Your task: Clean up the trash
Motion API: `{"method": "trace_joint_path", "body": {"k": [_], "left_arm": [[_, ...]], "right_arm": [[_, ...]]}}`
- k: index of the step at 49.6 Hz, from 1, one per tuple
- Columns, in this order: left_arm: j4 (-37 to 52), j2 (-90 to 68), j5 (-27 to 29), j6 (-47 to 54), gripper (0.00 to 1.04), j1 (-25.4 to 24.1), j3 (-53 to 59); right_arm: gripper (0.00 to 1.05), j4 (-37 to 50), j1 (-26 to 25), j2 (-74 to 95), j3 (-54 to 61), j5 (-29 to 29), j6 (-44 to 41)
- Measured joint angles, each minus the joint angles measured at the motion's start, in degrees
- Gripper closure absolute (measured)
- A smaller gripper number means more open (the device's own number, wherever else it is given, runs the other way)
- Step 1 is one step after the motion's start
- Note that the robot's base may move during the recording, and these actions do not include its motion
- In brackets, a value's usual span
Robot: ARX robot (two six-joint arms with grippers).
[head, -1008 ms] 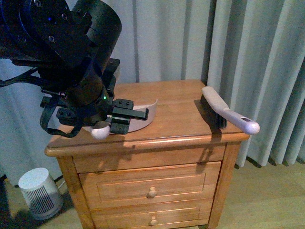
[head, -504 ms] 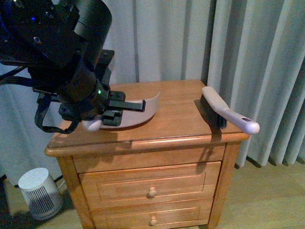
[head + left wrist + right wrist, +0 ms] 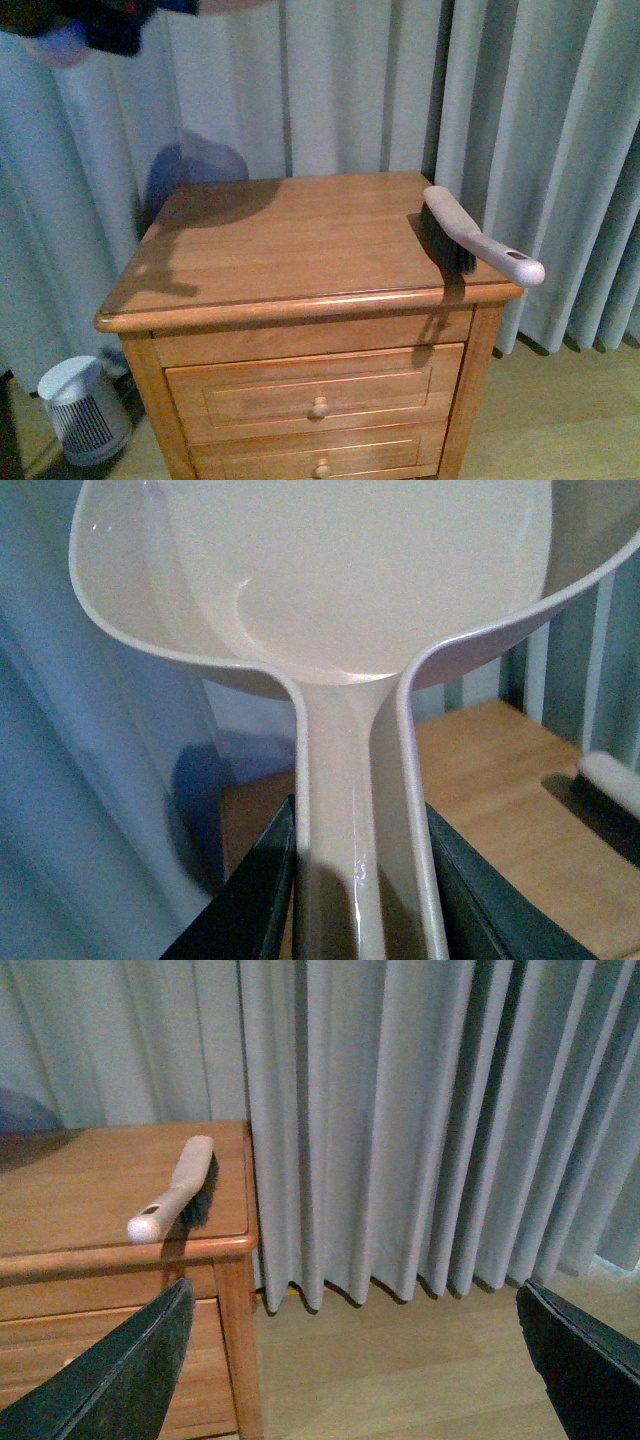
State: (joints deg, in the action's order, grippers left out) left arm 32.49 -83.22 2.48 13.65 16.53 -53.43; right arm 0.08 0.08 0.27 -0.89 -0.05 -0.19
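Observation:
The trash is out of view in every picture. In the left wrist view the beige dustpan (image 3: 350, 580) fills the upper part, its pan showing nothing inside. My left gripper (image 3: 358, 880) is shut on the dustpan's handle, held high above the wooden nightstand (image 3: 490, 780). The front view shows part of the left gripper (image 3: 90, 25) at the top left, with the end of the dustpan's handle and a bit of its pan at the top edge. My right gripper (image 3: 350, 1370) is open with nothing in it, hanging over the floor to the right of the nightstand (image 3: 80, 1190).
A brush (image 3: 480, 240) with a white handle lies on the nightstand's (image 3: 290, 240) right side, its handle past the front corner; it also shows as the brush (image 3: 175, 1195) in the right wrist view. Grey curtains (image 3: 540, 120) hang behind. A small white heater (image 3: 85, 410) stands on the floor at left.
My left arm has lifted the dustpan up off the nightstand top and almost out of the front view. The brush has not moved.

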Motion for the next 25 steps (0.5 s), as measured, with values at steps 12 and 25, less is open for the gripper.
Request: {"method": "trace_joint_path", "body": {"k": [12, 25], "left_arm": [[10.0, 19.3, -7.3, -0.2, 0.76, -9.9, 15.5], [10.1, 36.7, -18.8, -6.5, 0.76, -24.9, 29.5]], "right_arm": [[0.07, 0.0, 0.0, 0.0, 0.0, 0.0, 0.0], [0.07, 0.0, 0.0, 0.0, 0.0, 0.0, 0.0]]}}
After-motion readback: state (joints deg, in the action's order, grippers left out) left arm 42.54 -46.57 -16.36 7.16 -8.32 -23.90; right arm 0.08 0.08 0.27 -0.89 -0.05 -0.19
